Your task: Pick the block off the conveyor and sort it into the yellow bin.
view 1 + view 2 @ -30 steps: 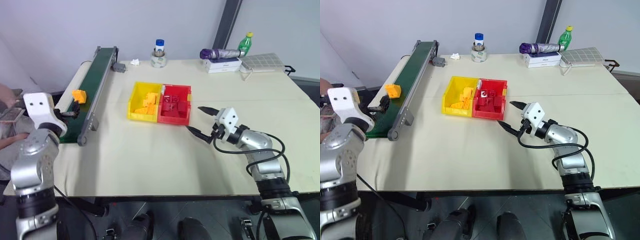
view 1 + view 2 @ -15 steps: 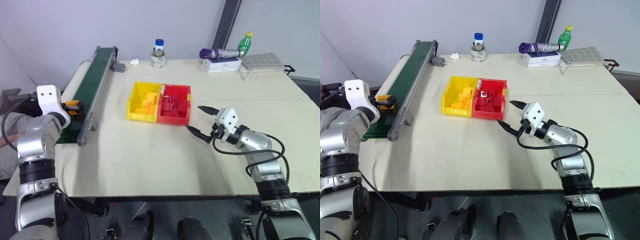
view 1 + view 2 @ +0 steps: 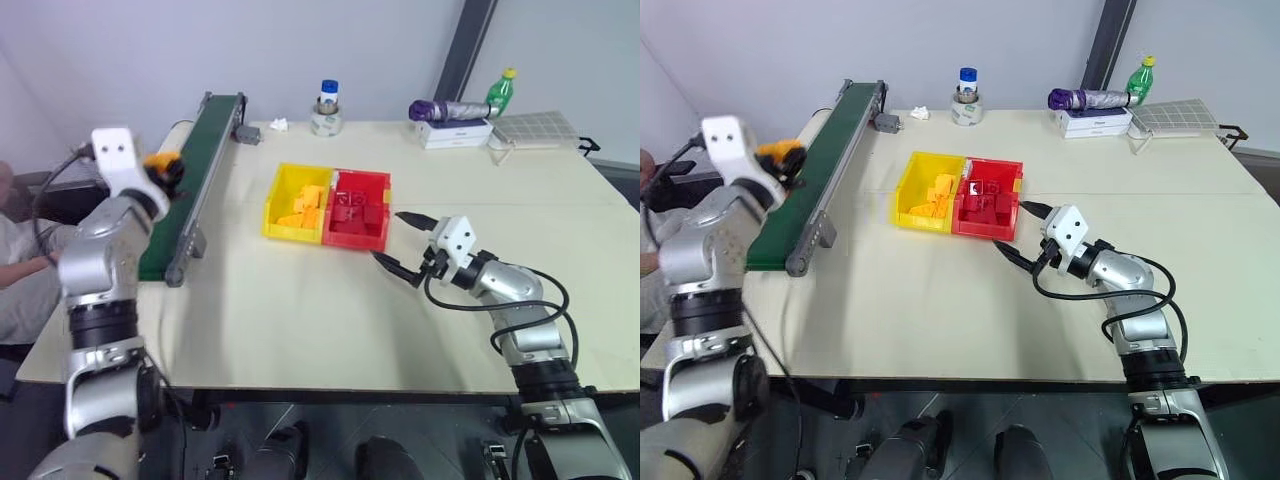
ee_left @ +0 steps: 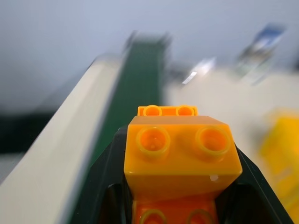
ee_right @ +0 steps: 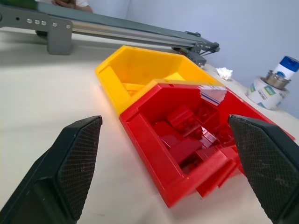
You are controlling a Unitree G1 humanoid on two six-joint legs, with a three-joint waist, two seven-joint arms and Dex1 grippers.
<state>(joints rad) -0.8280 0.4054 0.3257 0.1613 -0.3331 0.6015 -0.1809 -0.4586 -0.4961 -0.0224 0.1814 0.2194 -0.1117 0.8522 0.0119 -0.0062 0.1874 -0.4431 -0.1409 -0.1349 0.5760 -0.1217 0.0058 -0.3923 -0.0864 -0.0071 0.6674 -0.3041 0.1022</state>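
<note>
The yellow-orange block (image 4: 182,154) is pinched between the black fingers of my left gripper (image 3: 163,166), which is shut on it and holds it a little above the conveyor (image 3: 196,170), over its left rail. The dark green belt runs along the table's left side. The yellow bin (image 3: 281,192) sits mid-table with several yellow blocks inside, joined to the red bin (image 3: 357,237). My right gripper (image 3: 388,235) hovers just right of the red bin, open and holding nothing; in the right wrist view its fingers (image 5: 70,163) frame both bins.
At the table's far edge stand a jar with a blue-capped bottle (image 3: 325,108), a purple umbrella (image 3: 445,108) on a white box, a green bottle (image 3: 503,87) and a grid-patterned pad (image 3: 540,125). A person (image 3: 20,275) sits left of the conveyor.
My left gripper has shut on the block and lifted it off the belt, moving up and further along the conveyor. The right arm has kept still. The camera view has shifted slightly.
</note>
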